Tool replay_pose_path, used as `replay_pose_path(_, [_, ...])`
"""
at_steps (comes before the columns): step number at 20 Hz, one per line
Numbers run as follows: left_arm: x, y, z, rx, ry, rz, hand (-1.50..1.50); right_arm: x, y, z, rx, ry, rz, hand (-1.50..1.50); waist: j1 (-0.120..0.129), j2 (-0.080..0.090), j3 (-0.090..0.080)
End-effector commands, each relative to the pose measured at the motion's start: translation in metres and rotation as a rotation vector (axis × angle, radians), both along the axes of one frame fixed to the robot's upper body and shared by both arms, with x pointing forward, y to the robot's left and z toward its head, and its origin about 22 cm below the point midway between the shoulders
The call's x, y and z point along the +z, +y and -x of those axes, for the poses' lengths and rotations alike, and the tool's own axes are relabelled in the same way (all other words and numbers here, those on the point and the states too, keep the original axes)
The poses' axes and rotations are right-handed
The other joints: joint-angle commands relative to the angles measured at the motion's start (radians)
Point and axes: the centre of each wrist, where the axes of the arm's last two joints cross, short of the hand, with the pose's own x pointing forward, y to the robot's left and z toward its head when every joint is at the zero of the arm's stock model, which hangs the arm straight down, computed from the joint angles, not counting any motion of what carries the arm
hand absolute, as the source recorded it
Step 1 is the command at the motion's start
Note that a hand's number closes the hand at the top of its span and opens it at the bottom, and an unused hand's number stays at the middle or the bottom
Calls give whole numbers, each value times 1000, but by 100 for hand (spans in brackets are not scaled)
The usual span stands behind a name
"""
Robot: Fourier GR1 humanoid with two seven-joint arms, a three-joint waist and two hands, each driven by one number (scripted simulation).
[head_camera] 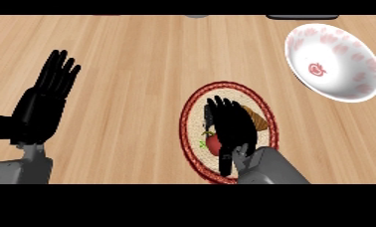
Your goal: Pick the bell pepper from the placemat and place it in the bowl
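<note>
Over the placemat (192,106), right hand (231,129) above the bell pepper (212,143)
Fingers straight, not curled round it; left hand (40,104) rests open at left — bowl (352,52) well apart.

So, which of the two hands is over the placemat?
The right hand: it lies over the round red-rimmed placemat, above the red bell pepper. The left hand rests open at the left edge, fingers up.
</note>
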Motion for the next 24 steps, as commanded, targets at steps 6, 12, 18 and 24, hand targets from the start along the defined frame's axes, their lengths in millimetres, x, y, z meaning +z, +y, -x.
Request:
replay_pose_path(6, [17,-12,-3,4,-5,-10,0,-17,24,3,-14,41,55,-150,-1,0,0])
replay_pose_path(12, [-6,-1,23,-9,9,-5,0,-22,-3,-22,-28,93,98,150,3,0,0])
replay_pose_path(18, [3,-10,1,-7,-2,-3,0,-42,28,-33,115,17,191,150,6,2,0])
replay_pose_path(24, [9,2,-13,-4,3,10,0,-51,38,-8,183,-10,211,150,1,1,0])
